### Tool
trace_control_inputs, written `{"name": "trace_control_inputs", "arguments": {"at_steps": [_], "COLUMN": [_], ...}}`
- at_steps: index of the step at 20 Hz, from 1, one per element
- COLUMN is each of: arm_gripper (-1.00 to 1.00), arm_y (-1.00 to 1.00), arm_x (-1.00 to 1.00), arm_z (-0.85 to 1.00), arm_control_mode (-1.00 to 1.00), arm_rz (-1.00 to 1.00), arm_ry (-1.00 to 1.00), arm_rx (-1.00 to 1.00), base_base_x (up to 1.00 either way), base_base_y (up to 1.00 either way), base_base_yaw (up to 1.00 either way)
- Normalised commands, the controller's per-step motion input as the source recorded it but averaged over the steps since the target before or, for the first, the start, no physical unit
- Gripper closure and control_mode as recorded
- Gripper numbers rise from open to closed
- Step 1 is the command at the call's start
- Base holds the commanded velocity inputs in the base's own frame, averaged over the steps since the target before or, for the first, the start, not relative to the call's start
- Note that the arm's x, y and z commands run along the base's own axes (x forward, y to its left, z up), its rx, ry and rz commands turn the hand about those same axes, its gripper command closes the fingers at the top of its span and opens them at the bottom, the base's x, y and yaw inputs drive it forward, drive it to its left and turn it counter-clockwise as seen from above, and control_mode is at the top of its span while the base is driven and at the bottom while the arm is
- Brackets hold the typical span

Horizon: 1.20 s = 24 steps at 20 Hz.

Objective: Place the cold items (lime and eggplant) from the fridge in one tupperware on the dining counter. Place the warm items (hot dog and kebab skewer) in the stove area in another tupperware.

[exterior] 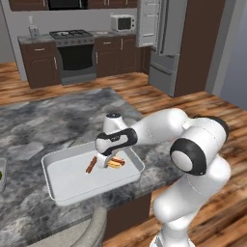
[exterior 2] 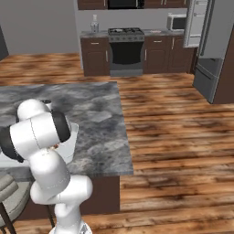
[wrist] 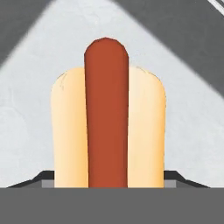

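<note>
A white tupperware [exterior: 62, 185] lies on the grey marble dining counter [exterior: 43, 125]. A brown kebab skewer [exterior: 91, 165] rests inside it. Just to the skewer's right is the hot dog [exterior: 116, 162], low over the tupperware floor. My gripper [exterior: 107, 163] reaches down into the tupperware and is shut on the hot dog. In the hand view the hot dog [wrist: 107, 127], a red sausage in a pale bun, runs up from between the jaws over the white floor [wrist: 30, 109]. The eggplant is out of view.
A second container [exterior: 2, 179] with something green in it shows at the counter's left edge. A grey stool [exterior: 84, 231] stands at the near side. Stove [exterior: 72, 48], microwave [exterior: 123, 22] and fridge [exterior: 166, 46] with an open door line the far wall.
</note>
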Motion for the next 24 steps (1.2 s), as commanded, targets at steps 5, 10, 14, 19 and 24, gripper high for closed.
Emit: {"name": "trace_control_inputs", "arguments": {"at_steps": [5, 10, 14, 19, 24], "arm_gripper": [-1.00, -1.00, -1.00, -1.00, -1.00], "arm_y": [0.00, -0.05, -0.60, -0.89, -1.00], "arm_x": [-0.16, -0.15, -0.54, -0.61, -1.00], "arm_z": [0.04, 0.60, 1.00, 1.00, 1.00], "arm_control_mode": [-1.00, -1.00, -1.00, -1.00, -1.00], "arm_rz": [-0.31, -0.28, -0.18, -0.13, -0.30], "arm_ry": [-0.36, -0.35, -0.05, 0.00, 0.01], "arm_rx": [0.00, 0.05, 0.14, 0.17, 0.01], "base_base_x": [0.00, 0.00, 0.00, 0.00, 0.00], "base_base_y": [0.00, 0.00, 0.00, 0.00, 0.00], "base_base_yaw": [0.00, 0.00, 0.00, 0.00, 0.00]}}
